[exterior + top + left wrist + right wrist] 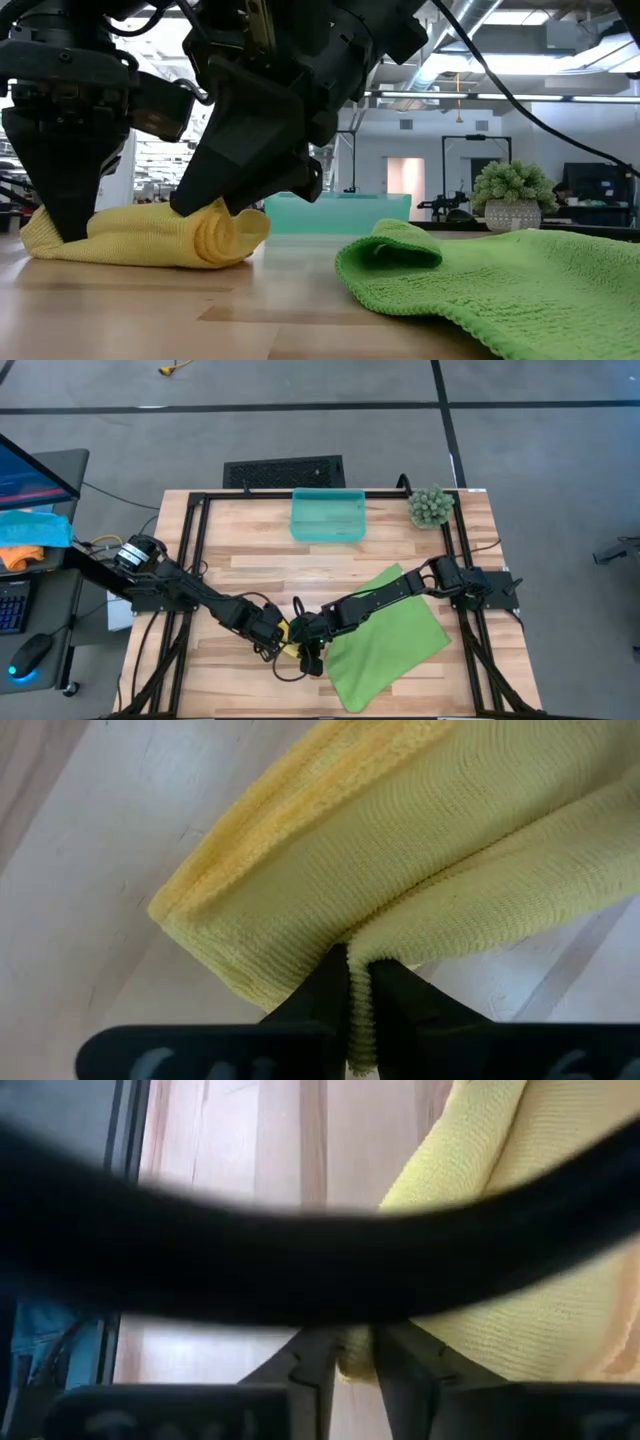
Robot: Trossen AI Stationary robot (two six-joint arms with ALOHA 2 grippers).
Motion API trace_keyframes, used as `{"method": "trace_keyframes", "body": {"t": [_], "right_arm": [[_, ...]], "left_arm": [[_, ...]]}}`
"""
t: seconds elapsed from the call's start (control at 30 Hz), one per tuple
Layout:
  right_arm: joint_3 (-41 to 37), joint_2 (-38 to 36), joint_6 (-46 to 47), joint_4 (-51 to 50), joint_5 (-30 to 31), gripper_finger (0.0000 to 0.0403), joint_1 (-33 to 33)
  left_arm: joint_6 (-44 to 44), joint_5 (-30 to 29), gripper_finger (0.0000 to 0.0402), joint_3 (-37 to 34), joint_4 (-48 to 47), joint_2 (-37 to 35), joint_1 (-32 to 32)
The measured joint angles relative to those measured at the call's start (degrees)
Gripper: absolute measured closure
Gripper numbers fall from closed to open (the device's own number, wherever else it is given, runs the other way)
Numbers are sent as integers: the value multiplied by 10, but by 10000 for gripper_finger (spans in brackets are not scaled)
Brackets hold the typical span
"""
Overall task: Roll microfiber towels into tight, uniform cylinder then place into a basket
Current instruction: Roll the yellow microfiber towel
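Note:
A yellow microfiber towel [140, 238], partly rolled, lies on the wooden table near its front, with the roll's end [225, 238] facing the near edge. My left gripper [62, 232] points straight down at the towel's left end and is shut on it. My right gripper [228, 205] slants down from the right onto the rolled end, with cloth between its fingers. In the high view both grippers [288, 634] hide most of the towel. A lime green towel [385, 638] lies spread flat to the right, one corner folded over. The teal basket [327, 515] stands at the far edge. My left gripper pinches a thin raised fold of the yellow towel [372, 942] between its two fingers, from above, pointing down. The rest of the towel lies on the table, bunched in several layers. My right gripper has the rolled end of the yellow towel [357, 1348] between its two fingers, which stand a little apart with cloth filling the gap. It comes slanting down from the table's right side. The roll rests on the table.
A black vented panel [283, 470] lies beyond the table's far edge, and a small potted plant [430, 507] stands at the far right corner. Black frame rails [190, 550] run along the table's sides. A dark cable [320, 1250] crosses the right wrist view.

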Motion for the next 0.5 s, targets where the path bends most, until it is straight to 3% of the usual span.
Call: {"method": "trace_keyframes", "body": {"t": [0.3,0.5], "right_arm": [[0,-21,-16,-39,-24,265,-16],[1,-62,-121,-44,8,270,11]], "left_arm": [[-1,-5,388,0,0,0,0],[-1,-6,388,0,0,0,0]]}}
